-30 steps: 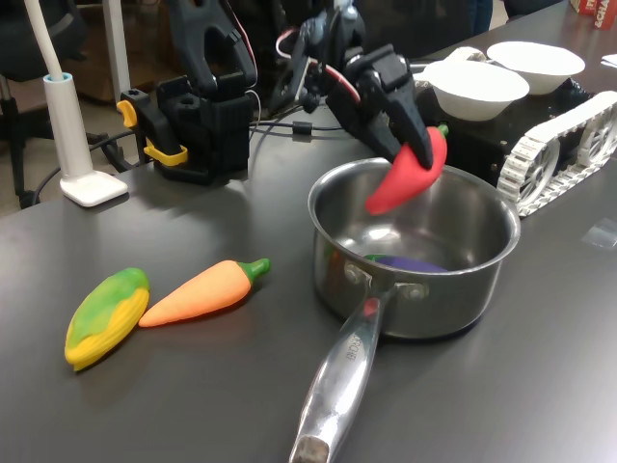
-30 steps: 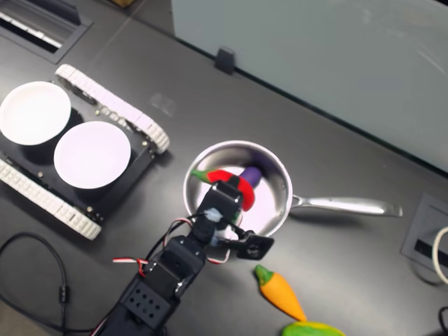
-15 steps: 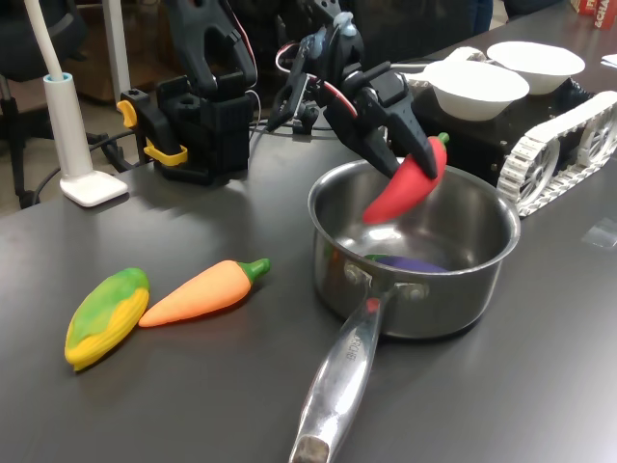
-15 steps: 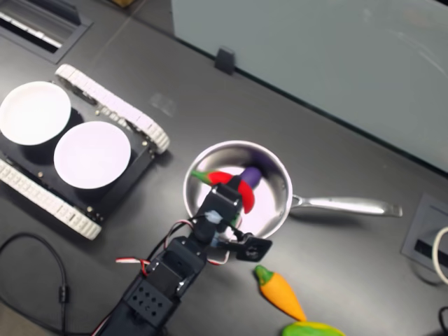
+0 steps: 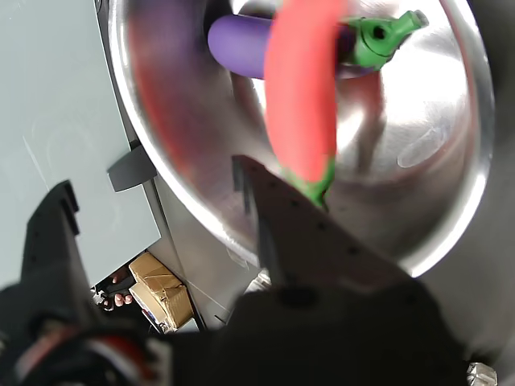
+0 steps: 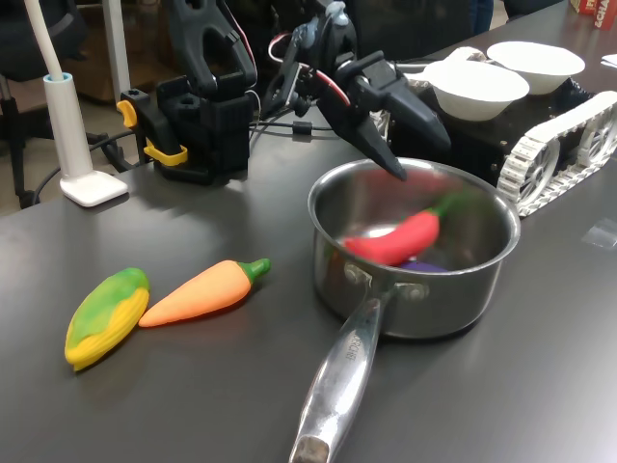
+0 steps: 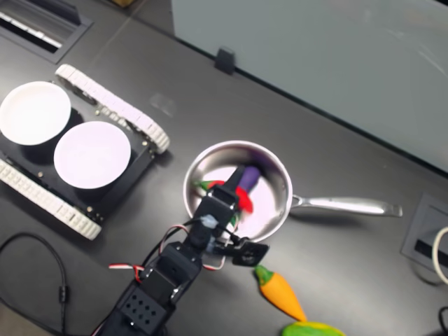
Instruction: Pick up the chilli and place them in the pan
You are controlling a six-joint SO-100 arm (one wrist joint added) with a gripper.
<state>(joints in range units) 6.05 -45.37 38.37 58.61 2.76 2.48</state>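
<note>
One step is all but done: the chilli [image 6: 393, 238] lies blurred inside the pan [image 6: 482, 280] atop a purple toy, your gripper [image 6: 415, 145] spread empty above the rim, so lift clear.

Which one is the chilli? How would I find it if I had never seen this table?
Look for the big shiny steel pan with the long handle, in the middle of the dark table. The chilli is inside it, just under the open gripper, over a purple toy aubergine. It is the smooth red one with a green stem; the carrot is orange and the corn yellow-green, both outside the pan.
</note>
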